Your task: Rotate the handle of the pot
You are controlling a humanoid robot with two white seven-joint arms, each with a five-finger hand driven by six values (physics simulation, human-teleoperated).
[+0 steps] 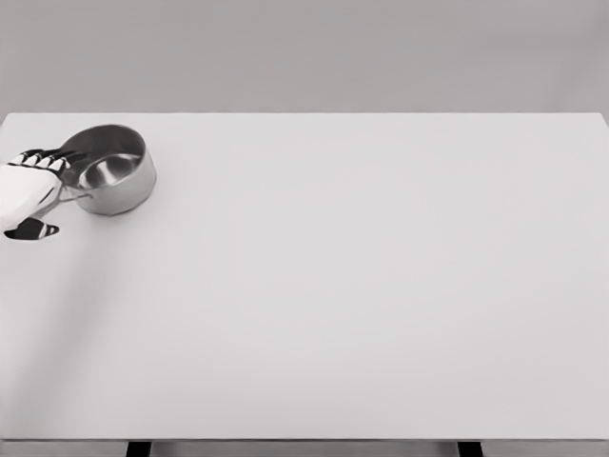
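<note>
The pot sits near the far left corner of the desk, upright, with nothing else standing near it. The left hand comes in from the left edge and is right against the pot's near-left side, so the handle is mostly covered by it; only a thin metal strip shows, running down-left from the pot wall under the hand.

The pot is a small round saucepan of brushed steel, straight-walled, with a shiny inner floor that catches the light and a darker inner wall. The desk top is a flat, matt, pale grey slab with a sharp front edge; two dark legs show beneath that edge. The hand is white with dark fingertips.

The fingers reach over toward the pot's rim and the thumb tip lies lower, apart from them, on the desk side. They look curled about the handle, yet whether they truly grip it cannot be told, since the palm hides the contact. The arm behind the hand is cut off by the picture's edge.
</note>
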